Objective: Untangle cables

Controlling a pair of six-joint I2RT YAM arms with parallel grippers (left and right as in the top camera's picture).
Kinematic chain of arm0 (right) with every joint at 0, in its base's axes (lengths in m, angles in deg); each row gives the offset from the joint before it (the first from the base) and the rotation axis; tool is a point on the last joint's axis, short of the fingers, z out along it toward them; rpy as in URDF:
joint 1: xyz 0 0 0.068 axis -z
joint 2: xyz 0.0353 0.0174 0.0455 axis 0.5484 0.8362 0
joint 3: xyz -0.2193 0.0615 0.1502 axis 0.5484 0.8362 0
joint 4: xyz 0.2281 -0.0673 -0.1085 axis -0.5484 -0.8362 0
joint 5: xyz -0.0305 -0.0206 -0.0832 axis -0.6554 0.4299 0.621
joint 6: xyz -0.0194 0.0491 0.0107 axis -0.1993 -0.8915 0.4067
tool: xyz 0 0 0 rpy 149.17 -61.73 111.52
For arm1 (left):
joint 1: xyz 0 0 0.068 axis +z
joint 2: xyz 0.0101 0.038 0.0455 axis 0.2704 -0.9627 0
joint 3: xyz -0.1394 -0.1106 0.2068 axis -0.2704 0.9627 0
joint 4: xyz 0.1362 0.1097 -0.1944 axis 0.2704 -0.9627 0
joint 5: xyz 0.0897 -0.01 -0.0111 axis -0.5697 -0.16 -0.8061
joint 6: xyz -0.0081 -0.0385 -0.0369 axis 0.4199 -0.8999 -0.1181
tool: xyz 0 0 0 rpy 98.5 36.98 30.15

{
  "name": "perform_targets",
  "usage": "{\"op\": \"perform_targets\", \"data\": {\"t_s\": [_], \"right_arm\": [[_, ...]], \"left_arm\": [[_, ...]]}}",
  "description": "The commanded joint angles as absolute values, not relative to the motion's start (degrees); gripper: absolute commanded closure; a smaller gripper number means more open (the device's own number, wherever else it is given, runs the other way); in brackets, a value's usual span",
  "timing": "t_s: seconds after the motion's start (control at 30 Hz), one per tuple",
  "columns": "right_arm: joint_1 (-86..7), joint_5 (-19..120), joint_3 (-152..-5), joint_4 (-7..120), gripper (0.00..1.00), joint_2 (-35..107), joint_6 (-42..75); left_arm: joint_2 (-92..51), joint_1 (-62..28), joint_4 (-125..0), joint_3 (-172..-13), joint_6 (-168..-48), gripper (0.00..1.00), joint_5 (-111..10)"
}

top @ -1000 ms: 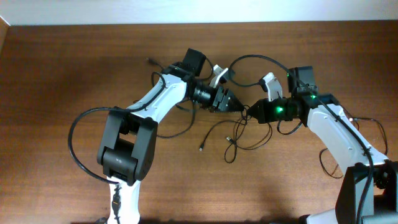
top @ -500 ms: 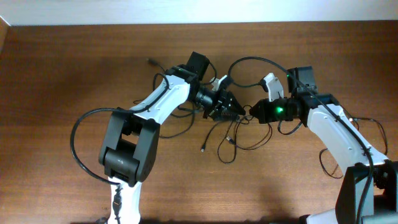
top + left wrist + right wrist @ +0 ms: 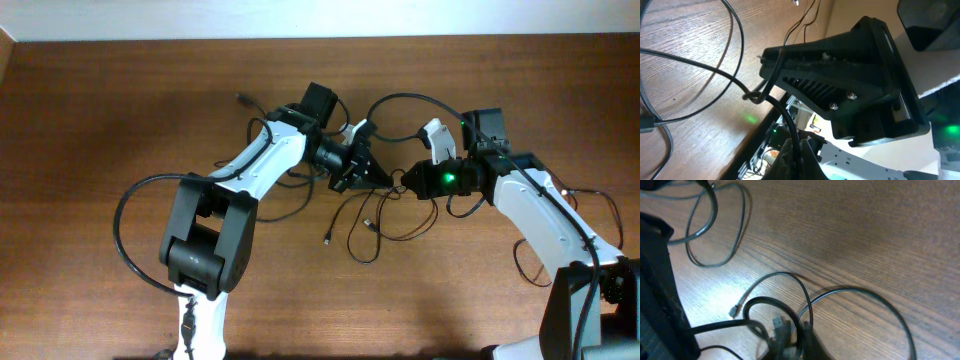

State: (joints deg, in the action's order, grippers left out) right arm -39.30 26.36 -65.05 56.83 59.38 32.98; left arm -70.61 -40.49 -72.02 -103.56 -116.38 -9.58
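Note:
The cables point(image 3: 372, 222) are thin black wires, looped and knotted on the table between my two grippers. My left gripper point(image 3: 385, 178) points right, and in the left wrist view it point(image 3: 796, 161) is shut on one black cable point(image 3: 774, 102). That cable runs up to a small knot point(image 3: 754, 95) at the tip of my right gripper point(image 3: 766, 61). My right gripper point(image 3: 401, 185) points left, tip to tip with the left one. In the right wrist view its blurred fingers point(image 3: 812, 342) stand close together with a cable loop point(image 3: 765, 302) between them.
A loose plug end point(image 3: 327, 239) lies on the wood below the tangle and shows again as a small plug point(image 3: 734, 312). More cable loops point(image 3: 262, 160) lie under the left arm. Another black cable point(image 3: 590, 200) trails beside the right arm.
My left gripper has slid a little down the overhead view and shut on a cable. The loops below the grippers have shifted slightly. The right arm has barely moved.

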Motion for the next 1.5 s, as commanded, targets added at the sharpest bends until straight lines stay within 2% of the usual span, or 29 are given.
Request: {"op": "perform_targets", "data": {"t_s": [0.0,0.03,0.07,0.23,0.27,0.33,0.37,0.43,0.53,0.6,0.7,0.83,0.93,1.03,1.07,1.17,1.3,1.47], "right_arm": [[-40.5,26.5,-64.4,57.2,0.75,59.6,33.5],[-41.6,26.9,-64.4,57.7,0.69,59.6,33.5],[-42.0,27.9,-64.3,57.9,0.68,59.6,33.4],[-43.4,32.6,-64.4,61.0,0.69,59.6,31.4],[-43.4,35.8,-64.3,61.6,0.72,59.6,29.5],[-43.4,40.4,-64.1,62.1,0.85,59.6,28.6],[-43.4,45.2,-64.0,62.4,0.88,59.6,26.3],[-43.3,56.9,-63.9,62.6,0.88,59.6,21.8],[-41.9,62.3,-64.0,63.2,0.88,59.6,21.3],[-39.6,62.3,-64.0,63.2,0.87,59.6,21.3],[-35.3,62.2,-64.1,63.5,0.75,59.6,21.3],[-33.8,62.1,-64.2,63.4,0.72,59.6,21.4],[-33.8,61.9,-64.2,63.4,0.71,59.6,21.3],[-33.8,41.9,-65.9,61.2,0.65,59.1,27.5],[-33.8,27.3,-66.3,59.0,0.54,58.7,31.4],[-35.0,13.4,-66.3,55.1,0.48,58.7,38.0],[-40.4,15.7,-66.2,54.7,0.46,58.7,38.9],[-47.0,27.8,-66.2,58.0,0.47,58.7,35.4]], "left_arm": [[-70.6,-40.7,-72.1,-103.6,-115.3,1.00,-6.2],[-70.6,-40.7,-72.1,-103.6,-115.3,1.00,-6.2],[-70.6,-40.7,-72.1,-103.6,-115.3,1.00,-6.2],[-70.6,-40.7,-73.0,-103.6,-114.5,1.00,-4.8],[-70.6,-40.7,-73.2,-103.6,-114.5,1.00,-2.9],[-70.6,-40.7,-74.1,-103.6,-113.0,1.00,0.0],[-70.6,-40.7,-75.0,-103.6,-111.7,1.00,1.3],[-70.6,-40.7,-78.9,-103.6,-108.2,1.00,1.7],[-70.6,-40.5,-87.0,-103.6,-99.2,1.00,1.7],[-70.6,-39.4,-94.1,-103.6,-91.2,1.00,1.7],[-70.6,-34.9,-109.0,-103.6,-75.1,1.00,1.1],[-70.6,-29.7,-124.3,-103.6,-59.3,1.00,1.1],[-69.9,-28.5,-124.7,-103.6,-58.6,1.00,0.8],[-69.7,-28.5,-123.7,-103.6,-58.3,1.00,0.8],[-69.7,-28.6,-122.4,-103.6,-58.3,1.00,0.8],[-69.7,-28.5,-119.2,-103.6,-58.4,1.00,0.8],[-69.7,-28.6,-118.8,-103.6,-58.4,1.00,1.3],[-69.7,-28.6,-119.1,-103.6,-58.4,1.00,1.3]]}}
